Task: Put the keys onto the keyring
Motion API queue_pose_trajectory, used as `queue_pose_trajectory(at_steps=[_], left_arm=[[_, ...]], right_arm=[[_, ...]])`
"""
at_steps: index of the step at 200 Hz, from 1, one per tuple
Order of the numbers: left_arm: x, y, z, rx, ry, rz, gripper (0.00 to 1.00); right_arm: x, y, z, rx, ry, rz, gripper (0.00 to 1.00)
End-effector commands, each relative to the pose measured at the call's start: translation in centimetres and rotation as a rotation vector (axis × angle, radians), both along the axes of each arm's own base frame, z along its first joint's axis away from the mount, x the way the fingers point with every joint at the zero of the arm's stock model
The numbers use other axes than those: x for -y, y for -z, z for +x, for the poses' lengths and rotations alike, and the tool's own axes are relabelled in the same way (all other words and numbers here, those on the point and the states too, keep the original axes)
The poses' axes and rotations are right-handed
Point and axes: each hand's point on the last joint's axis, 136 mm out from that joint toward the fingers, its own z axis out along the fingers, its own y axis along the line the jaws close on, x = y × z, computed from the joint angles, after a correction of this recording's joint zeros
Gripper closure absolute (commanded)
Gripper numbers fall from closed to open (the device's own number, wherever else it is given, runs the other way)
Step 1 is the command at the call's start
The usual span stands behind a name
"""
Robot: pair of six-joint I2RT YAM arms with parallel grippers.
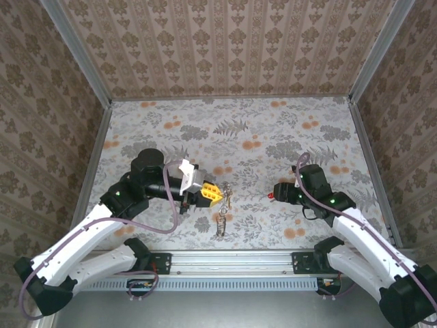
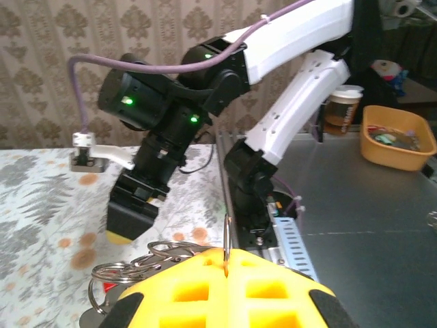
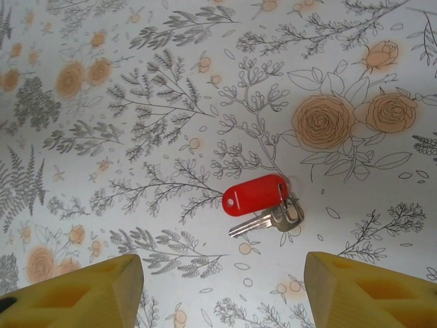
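Observation:
A small silver key (image 3: 261, 222) with a bright red oval tag (image 3: 254, 195) lies flat on the flowered cloth. My right gripper (image 3: 222, 287) hovers open just above it, one yellow finger on each side and nothing between them. From above, the red tag (image 1: 271, 196) peeks out at the right gripper (image 1: 277, 193). My left gripper (image 2: 227, 263) is shut on the keyring (image 2: 227, 234), a thin ring standing edge-on between the yellow fingers. Further linked rings (image 2: 147, 263) hang to its left. In the top view the left gripper (image 1: 217, 193) holds the keyring (image 1: 227, 194) mid-table, with a chain of rings (image 1: 222, 223) trailing down from it.
Patterned walls enclose the table on three sides. A metal rail (image 1: 232, 261) runs along the near edge between the arm bases. Beyond the table, the left wrist view shows an orange tub (image 2: 399, 140) and a paper cup (image 2: 341, 109).

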Motion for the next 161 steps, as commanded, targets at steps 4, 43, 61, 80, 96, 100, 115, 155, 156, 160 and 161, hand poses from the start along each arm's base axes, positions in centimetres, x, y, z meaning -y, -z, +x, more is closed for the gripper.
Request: queue_pose_trajectory(at_steps=[4, 43, 61, 80, 96, 100, 115, 155, 156, 160, 161], left_arm=[[0.0, -0.4, 2.3, 0.019, -0.117, -0.03, 1.0], [0.0, 0.1, 4.0, -0.003, -0.164, -0.037, 1.0], [-0.1, 0.0, 4.4, -0.012, -0.174, -0.051, 1.0], [-0.1, -0.1, 4.6, -0.025, -0.172, -0.07, 1.0], [-0.1, 0.0, 4.8, -0.037, -0.171, -0.075, 1.0], [-0.1, -0.1, 4.8, -0.038, -0.172, -0.077, 1.0], [-0.2, -0.2, 4.9, -0.039, -0.173, -0.083, 1.0], [-0.4, -0.3, 5.0, -0.045, -0.178, -0.094, 1.0], [-0.4, -0.4, 5.0, -0.044, -0.177, -0.095, 1.0], [-0.4, -0.3, 5.0, -0.046, -0.178, -0.094, 1.0], [-0.4, -0.3, 5.0, -0.047, -0.177, -0.095, 1.0]], right_arm=[[-0.1, 1.7, 0.6, -0.042, 0.021, 0.034, 0.36], [-0.2, 3.5, 1.6, -0.112, 0.019, 0.015, 0.48], [-0.3, 3.9, 1.8, -0.139, 0.016, 0.007, 0.51], [-0.1, 4.4, 2.1, -0.16, 0.026, -0.006, 0.51], [0.1, 4.5, 2.8, -0.162, 0.036, -0.028, 0.52], [0.2, 4.5, 2.9, -0.163, 0.038, -0.037, 0.52], [0.3, 4.7, 3.5, -0.166, 0.037, -0.057, 0.54], [0.1, 5.7, 4.2, -0.208, 0.021, -0.089, 0.58], [0.1, 5.7, 4.2, -0.21, 0.02, -0.09, 0.58], [0.1, 5.7, 4.2, -0.212, 0.019, -0.089, 0.58], [0.1, 5.7, 4.2, -0.212, 0.019, -0.09, 0.58]])
